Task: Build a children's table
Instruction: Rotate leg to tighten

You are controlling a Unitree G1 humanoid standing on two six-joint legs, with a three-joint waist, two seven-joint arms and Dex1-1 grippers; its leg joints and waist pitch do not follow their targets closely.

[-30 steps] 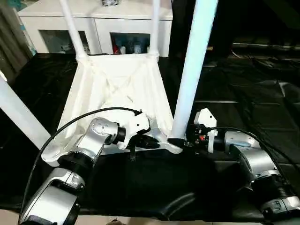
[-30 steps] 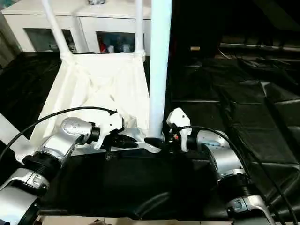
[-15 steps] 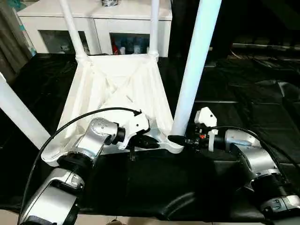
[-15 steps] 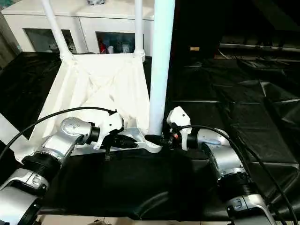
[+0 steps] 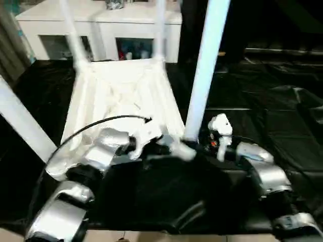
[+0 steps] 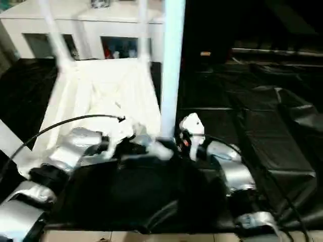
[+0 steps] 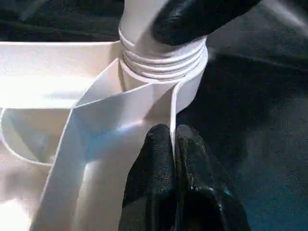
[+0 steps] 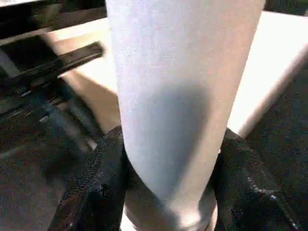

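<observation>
Both forearms are silver, built of rounded metallic segments with darker black rings at the joints; the left arm [image 5: 96,156] ends in a white plastic wrist housing, and a thin black cable arcs over it from about 9 o'clock of the forearm to the housing's top; the right arm [image 5: 260,169] carries a similar white housing with a small red mark on its dark face, and a black cable runs along its upper side; the left gripper [image 7: 174,144] has two glossy black fingers [image 7: 151,163], rounded at the tips; the right gripper [image 8: 166,180] has two broad black fingers [image 8: 98,190] with a pebbled, slightly shiny surface.
</observation>
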